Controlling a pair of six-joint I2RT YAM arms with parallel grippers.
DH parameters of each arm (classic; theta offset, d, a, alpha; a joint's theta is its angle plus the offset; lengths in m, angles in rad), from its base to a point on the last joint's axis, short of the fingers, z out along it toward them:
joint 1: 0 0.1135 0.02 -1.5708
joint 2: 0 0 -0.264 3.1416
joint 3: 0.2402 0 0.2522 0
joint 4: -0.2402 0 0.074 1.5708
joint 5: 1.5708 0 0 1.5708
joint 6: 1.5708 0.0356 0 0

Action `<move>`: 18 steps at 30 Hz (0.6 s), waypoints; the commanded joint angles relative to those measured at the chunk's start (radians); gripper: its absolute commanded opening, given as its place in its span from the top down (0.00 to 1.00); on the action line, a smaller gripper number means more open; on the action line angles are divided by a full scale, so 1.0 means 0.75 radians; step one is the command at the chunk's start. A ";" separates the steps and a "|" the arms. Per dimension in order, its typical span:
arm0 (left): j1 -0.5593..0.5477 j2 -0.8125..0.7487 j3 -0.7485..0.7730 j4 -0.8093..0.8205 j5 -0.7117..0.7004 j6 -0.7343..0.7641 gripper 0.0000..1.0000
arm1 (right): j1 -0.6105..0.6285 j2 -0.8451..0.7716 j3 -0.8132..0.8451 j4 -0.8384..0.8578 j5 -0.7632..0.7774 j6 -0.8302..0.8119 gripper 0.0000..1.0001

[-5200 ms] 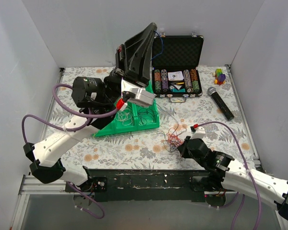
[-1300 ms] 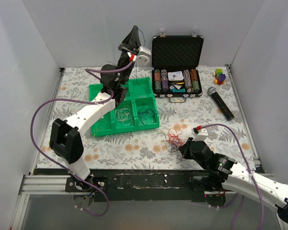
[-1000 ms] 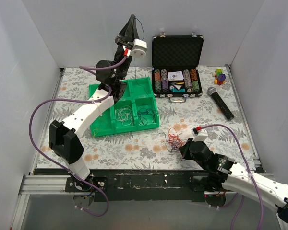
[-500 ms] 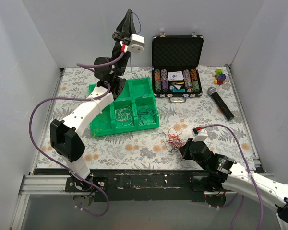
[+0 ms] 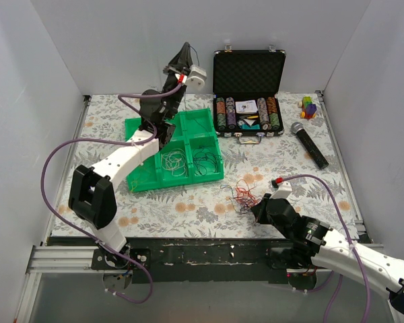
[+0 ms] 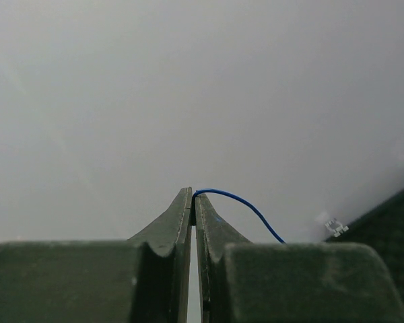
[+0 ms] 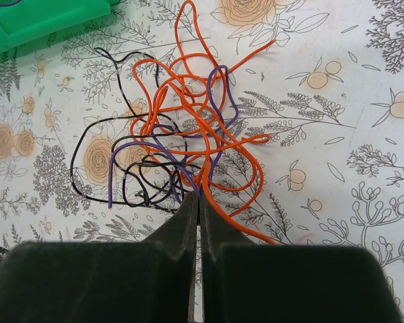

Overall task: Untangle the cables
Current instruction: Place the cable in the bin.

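Note:
A tangle of orange, purple and black cables (image 7: 188, 128) lies on the flowered table, near the front (image 5: 242, 195). My right gripper (image 7: 197, 200) is shut on purple and orange strands at the tangle's near edge, low over the table (image 5: 257, 207). My left gripper (image 5: 184, 50) is raised high over the far side of the green tray (image 5: 138, 180). It is shut on the end of a thin blue cable (image 6: 242, 201), which arcs off to the right of the fingertips. More cables lie sorted in the tray's compartments (image 5: 174, 160).
An open black case of poker chips (image 5: 249, 101) stands at the back. A microphone (image 5: 310, 145) and a small stack of coloured blocks (image 5: 309, 106) lie at the right. White walls close in the table on three sides.
My left gripper came down with the blue cable and moved sideways, over the tray's far edge. The right gripper and the tangle have stayed put.

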 commanded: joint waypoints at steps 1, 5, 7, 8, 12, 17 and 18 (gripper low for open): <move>0.001 -0.135 -0.127 -0.016 0.035 0.007 1.00 | 0.004 -0.020 -0.012 0.025 0.032 0.012 0.99; 0.001 -0.156 -0.225 0.017 0.035 0.050 1.00 | 0.004 -0.014 -0.012 0.039 0.028 0.014 0.99; 0.003 -0.162 -0.240 0.011 0.035 0.040 1.00 | 0.004 -0.006 -0.006 0.039 0.028 0.012 0.99; 0.001 -0.174 -0.248 -0.006 0.035 0.034 1.00 | 0.004 -0.001 -0.006 0.037 0.030 0.014 0.99; -0.009 -0.248 -0.309 -0.116 0.105 -0.046 1.00 | 0.004 -0.005 -0.008 0.031 0.028 0.018 0.99; -0.050 -0.377 -0.375 -0.304 0.156 -0.193 1.00 | 0.004 0.001 -0.014 0.041 0.024 0.018 0.99; -0.064 -0.399 -0.383 -0.335 0.160 -0.222 1.00 | 0.004 0.005 -0.012 0.045 0.022 0.016 0.99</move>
